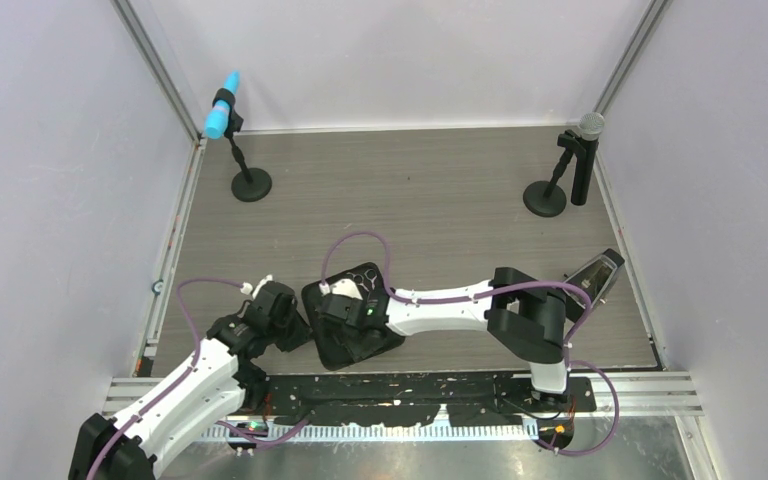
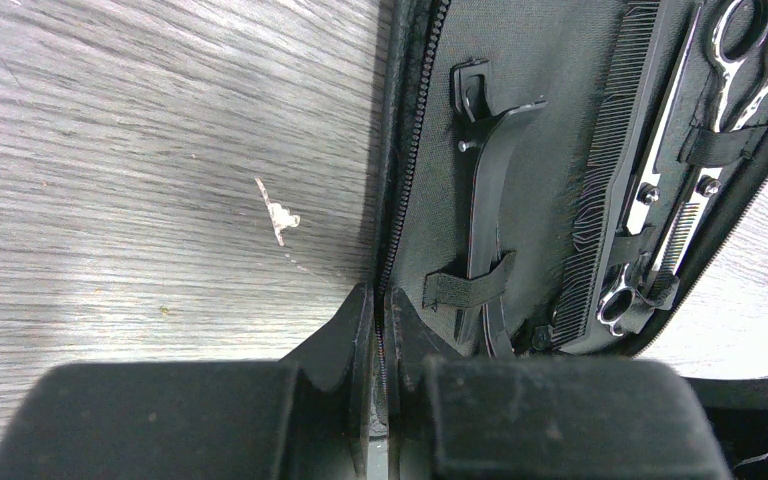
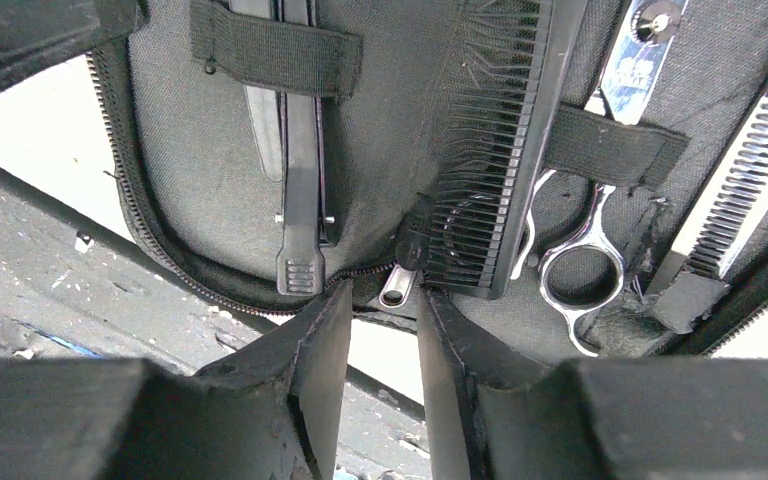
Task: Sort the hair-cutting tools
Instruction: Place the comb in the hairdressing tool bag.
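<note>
On the tabletop [image 1: 440, 200], the left end effector [image 2: 380, 300] pinches the case [image 2: 540, 100] at its rim, seemingly to steady it; the right end effector [image 3: 382, 300] stands parted by the zip pull [image 3: 397, 287].

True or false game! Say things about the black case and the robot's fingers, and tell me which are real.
1. The zip case lies open. True.
2. The black comb lies loose on the table. False: it lies inside the case.
3. The left fingers pinch the case's zipper edge. True.
4. The right fingers are clamped on the scissors. False: they stand apart by the zipper pull; the scissors sit under an elastic strap.
</note>
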Robot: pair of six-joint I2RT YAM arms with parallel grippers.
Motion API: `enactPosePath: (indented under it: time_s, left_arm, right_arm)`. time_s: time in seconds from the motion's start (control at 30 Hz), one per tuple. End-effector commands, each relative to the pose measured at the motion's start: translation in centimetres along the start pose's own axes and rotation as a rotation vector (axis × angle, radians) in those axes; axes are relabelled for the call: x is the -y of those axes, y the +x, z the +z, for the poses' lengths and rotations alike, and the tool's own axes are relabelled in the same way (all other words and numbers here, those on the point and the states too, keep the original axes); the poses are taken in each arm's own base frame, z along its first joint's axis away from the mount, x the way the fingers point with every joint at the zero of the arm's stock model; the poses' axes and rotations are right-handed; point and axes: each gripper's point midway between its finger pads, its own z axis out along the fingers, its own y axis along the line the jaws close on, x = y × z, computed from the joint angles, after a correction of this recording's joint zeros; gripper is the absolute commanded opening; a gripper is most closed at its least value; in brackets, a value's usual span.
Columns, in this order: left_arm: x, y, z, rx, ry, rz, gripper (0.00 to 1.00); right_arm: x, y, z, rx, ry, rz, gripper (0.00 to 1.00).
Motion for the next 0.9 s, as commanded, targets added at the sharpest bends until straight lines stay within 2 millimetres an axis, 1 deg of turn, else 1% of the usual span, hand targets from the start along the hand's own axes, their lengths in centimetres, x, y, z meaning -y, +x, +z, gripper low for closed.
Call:
enactPosePath:
  time_s: [0.0,0.13,0.27,0.37,0.53,0.67,0.73,0.77,0.8,0.87]
  left_arm:
    - [0.8,-0.3,-0.5,0.005,0.024,0.004,0.00]
    - [1.2,-0.3,-0.7,0.000,0.047,-0.007,0.00]
    - [1.7,0.1,-1.0,-0.015,0.080,-0.018,0.00]
    - [1.6,0.4,-0.9,-0.019,0.086,-0.018,0.00]
    - [1.2,0.9,-0.4,-0.036,0.079,-0.017,0.00]
    - [1.4,0.9,-0.2,-0.038,0.082,-0.014,0.00]
    - [1.5,0.9,-0.2,-0.038,0.084,-0.011,0.00]
    - [1.5,0.9,-0.2,-0.039,0.085,-0.011,0.00]
    - [1.5,0.8,-0.1,-0.039,0.085,-0.010,0.00]
    - [1.5,0.9,-0.1,-0.039,0.085,-0.009,0.00]
  right_arm:
    - [3.4,1.9,2.5,-0.054,0.132,0.034,0.42]
    - [4.8,3.0,2.8,-0.085,0.164,0.068,0.43]
    - [5.4,3.2,3.5,-0.107,0.182,0.082,0.42]
    - [5.8,3.9,4.5,-0.140,0.213,0.084,0.39]
    - [6.3,4.7,5.3,-0.173,0.248,0.090,0.33]
    - [6.5,5.0,5.6,-0.188,0.263,0.088,0.25]
    - [6.5,5.2,5.8,-0.197,0.266,0.087,0.18]
    - [6.5,5.2,5.9,-0.198,0.265,0.084,0.16]
    - [6.4,5.1,5.8,-0.196,0.264,0.083,0.12]
    - [6.3,4.5,5.3,-0.178,0.260,0.078,0.07]
